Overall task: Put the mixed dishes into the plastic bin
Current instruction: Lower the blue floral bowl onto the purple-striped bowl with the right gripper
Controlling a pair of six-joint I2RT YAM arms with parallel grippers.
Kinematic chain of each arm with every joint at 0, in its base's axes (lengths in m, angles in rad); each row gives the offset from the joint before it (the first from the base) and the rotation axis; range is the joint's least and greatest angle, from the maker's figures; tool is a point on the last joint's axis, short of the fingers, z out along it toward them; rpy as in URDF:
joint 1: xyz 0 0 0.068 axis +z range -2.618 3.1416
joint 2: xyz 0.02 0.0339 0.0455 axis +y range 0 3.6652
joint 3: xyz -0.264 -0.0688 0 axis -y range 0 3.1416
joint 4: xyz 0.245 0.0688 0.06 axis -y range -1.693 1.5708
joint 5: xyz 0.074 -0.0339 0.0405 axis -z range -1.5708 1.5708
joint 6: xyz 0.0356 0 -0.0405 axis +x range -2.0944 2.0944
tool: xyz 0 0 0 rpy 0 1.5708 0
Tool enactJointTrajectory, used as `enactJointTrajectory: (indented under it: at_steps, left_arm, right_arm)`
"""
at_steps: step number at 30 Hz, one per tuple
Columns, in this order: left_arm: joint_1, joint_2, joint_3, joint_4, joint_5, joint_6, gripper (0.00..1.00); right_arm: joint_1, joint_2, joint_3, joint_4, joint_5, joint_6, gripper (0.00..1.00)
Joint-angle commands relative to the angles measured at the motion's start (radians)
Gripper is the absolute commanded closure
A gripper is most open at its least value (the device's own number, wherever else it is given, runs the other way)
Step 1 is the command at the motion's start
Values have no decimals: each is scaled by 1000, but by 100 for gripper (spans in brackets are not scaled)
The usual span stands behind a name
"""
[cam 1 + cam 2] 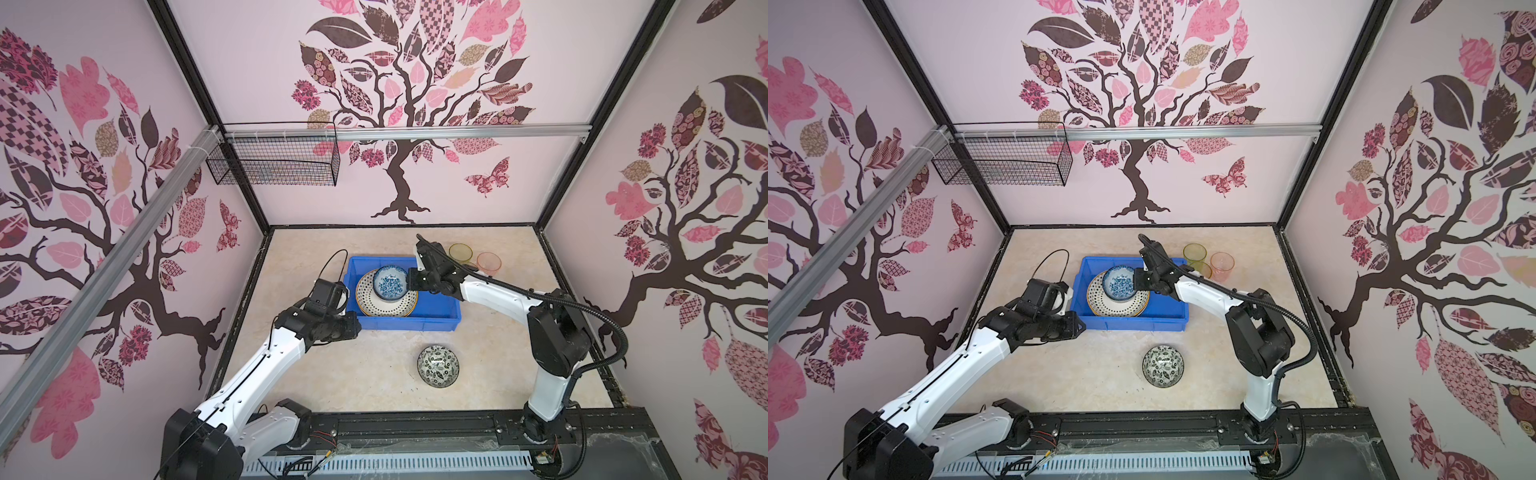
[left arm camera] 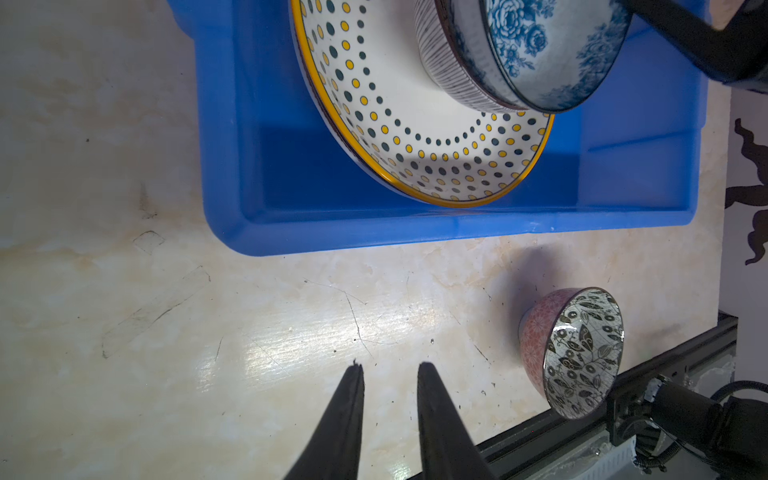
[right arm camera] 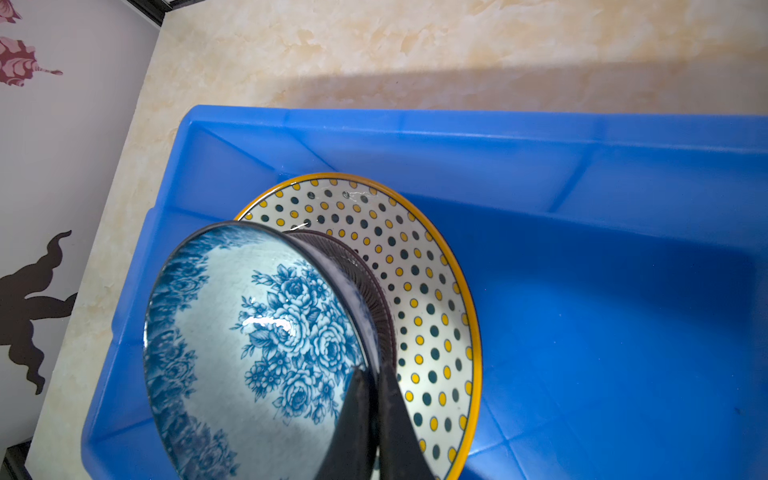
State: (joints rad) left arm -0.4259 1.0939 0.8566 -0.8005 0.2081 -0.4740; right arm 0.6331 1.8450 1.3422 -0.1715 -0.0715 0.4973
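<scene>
Pinching the blue floral bowl [image 3: 257,332] by its rim with the right gripper [image 3: 372,374], clamped tight on the wall, inside the blue bin [image 3: 582,166]. Nesting it, tilted, into the striped bowl [image 3: 361,270] on the dotted plate [image 3: 419,266]. Probably best: levelling first, easing down until seated, releasing without dragging. Holding the left gripper [image 2: 388,368] slightly parted and empty just outside the bin. Leaving the leafy bowl [image 2: 582,353] in front of the bin and the cups [image 1: 460,252] behind it for later.

The left gripper [image 2: 388,368] is held low, jaws slightly parted, empty; the right gripper [image 3: 374,370] is clamped on the blue floral bowl [image 3: 257,332].
</scene>
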Motion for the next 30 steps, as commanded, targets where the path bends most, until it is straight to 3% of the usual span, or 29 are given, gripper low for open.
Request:
enactJointTrajectory:
  at_steps: [1, 11, 30]
  left_arm:
    - [4, 1, 28, 14, 7, 5, 73]
    - [4, -5, 27, 11, 10, 2, 73]
    - [4, -46, 35, -16, 7, -8, 72]
  right_arm:
    - [-4, 26, 66, 26, -25, 12, 100]
    - [-4, 46, 86, 6, -45, 18, 100]
    - [-3, 40, 92, -32, -47, 13, 87]
